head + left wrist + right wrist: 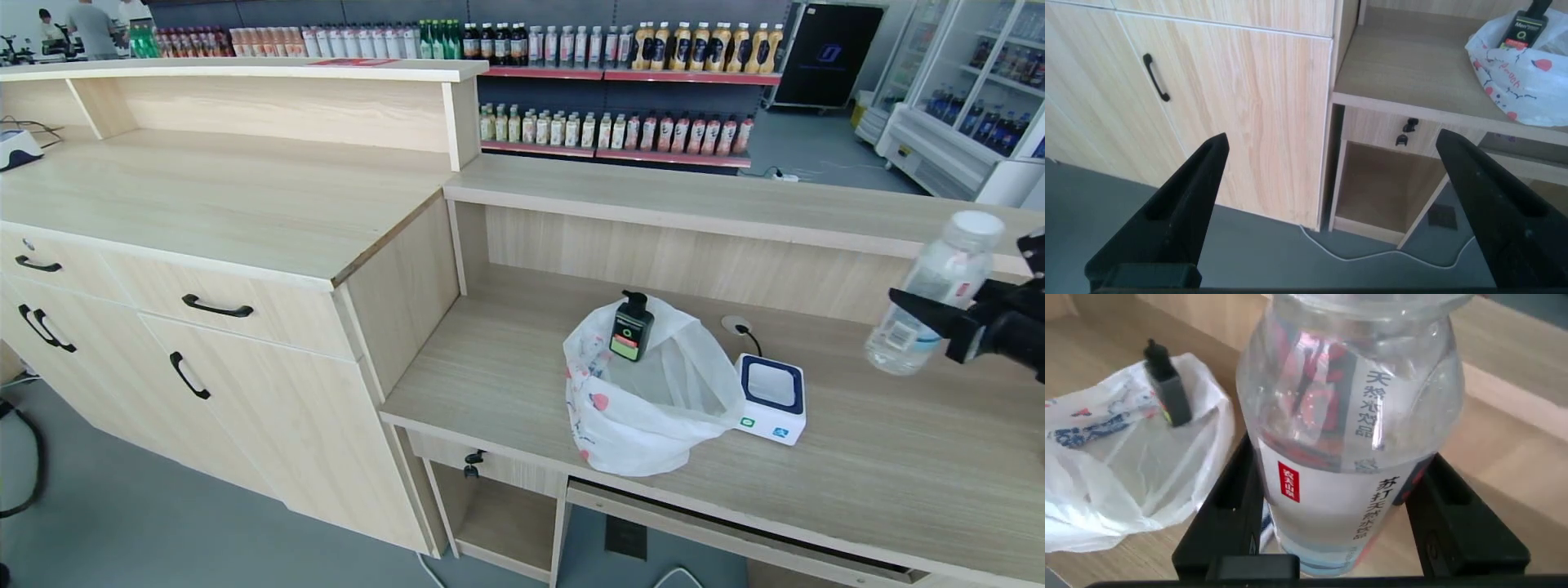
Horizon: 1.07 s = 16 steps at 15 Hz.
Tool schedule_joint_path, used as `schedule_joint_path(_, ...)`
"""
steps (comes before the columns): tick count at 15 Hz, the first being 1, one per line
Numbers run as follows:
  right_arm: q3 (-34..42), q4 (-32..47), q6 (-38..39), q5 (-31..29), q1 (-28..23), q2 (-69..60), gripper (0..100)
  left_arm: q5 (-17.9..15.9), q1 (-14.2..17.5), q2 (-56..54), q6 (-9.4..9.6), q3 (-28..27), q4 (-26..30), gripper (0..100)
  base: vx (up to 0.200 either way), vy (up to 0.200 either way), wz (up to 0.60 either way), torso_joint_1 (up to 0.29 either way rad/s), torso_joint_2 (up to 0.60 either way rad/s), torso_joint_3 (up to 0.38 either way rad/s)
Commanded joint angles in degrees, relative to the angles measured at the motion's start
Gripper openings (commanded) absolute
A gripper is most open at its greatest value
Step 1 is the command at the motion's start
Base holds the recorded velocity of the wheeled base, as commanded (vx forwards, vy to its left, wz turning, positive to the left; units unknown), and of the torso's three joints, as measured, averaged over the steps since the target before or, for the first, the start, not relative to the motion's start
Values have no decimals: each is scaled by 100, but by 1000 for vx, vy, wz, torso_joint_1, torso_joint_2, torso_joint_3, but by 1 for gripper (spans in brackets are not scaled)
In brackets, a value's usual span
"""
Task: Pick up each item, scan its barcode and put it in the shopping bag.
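Left claw (1333,139): open wide, nothing between my two dark fingers. It is held above counter height, facing the pale cabinet door (1249,106) and the open cubby (1384,184) under the counter.

Shopping bag (645,416): thin white plastic with a printed pattern, slumped open at centre frame on the lower counter (490,367). Soft and shapeless, so its mouth could fold shut.

Pump bottle (631,328): dark, upright in the back of the bag, pump head above the rim.

Scanner (771,396): small white box with a dark-framed window facing up, just right of the bag and touching its side.

Water bottle (931,298): clear plastic with a white cap, at the right edge of the frame, in the air above the counter and right of the scanner.

How it will handle: I judge it full, so fairly heavy for its size. The walls are smooth and thin and will give if squeezed. The label wrap looks slick.

Where to hold: around the labelled lower body, as now, keeping the pale patch low on the side uncovered. That is the barcode.

Right claw (1347,531): closed on the water bottle, one finger on either side of its lower half.

Right arm pose: coming in from the right edge, roughly level, with the bottle leaning slightly and its cap toward the upper right.
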Motion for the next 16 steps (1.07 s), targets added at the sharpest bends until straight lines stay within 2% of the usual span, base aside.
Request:
schedule_joint_path(1,656,422,313,-652,-753,-1216,0,0,0,6,-1,0,0,100,0,0,0,0,0,0)
schedule_joint_path(3,753,695,401,-1382,-806,-1409,0,0,0,6,-1,0,0,100,0,0,0,0,0,0)
schedule_joint_path(5,753,1002,401,-1768,-753,-1506,0,0,0,6,-1,0,0,100,0,0,0,0,0,0)
schedule_joint_path(6,735,985,454,-1768,-639,-1506,0,0,0,6,-1,0,0,100,0,0,0,0,0,0)
schedule_joint_path(8,735,827,647,-1847,-50,-1515,0,0,0,6,-1,0,0,100,0,0,600,2,-2,5)
schedule_joint_path(12,682,783,876,-2612,1603,-1515,0,0,0,6,-1,0,0,100,0,0,600,6,5,2)
schedule_joint_path(14,718,660,894,-2656,2051,-1286,0,0,0,6,-1,0,0,100,0,0,600,2,-2,5)
schedule_joint_path(16,700,572,797,-2647,2095,-750,0,0,0,6,-1,0,0,100,0,0,300,-4,4,1)
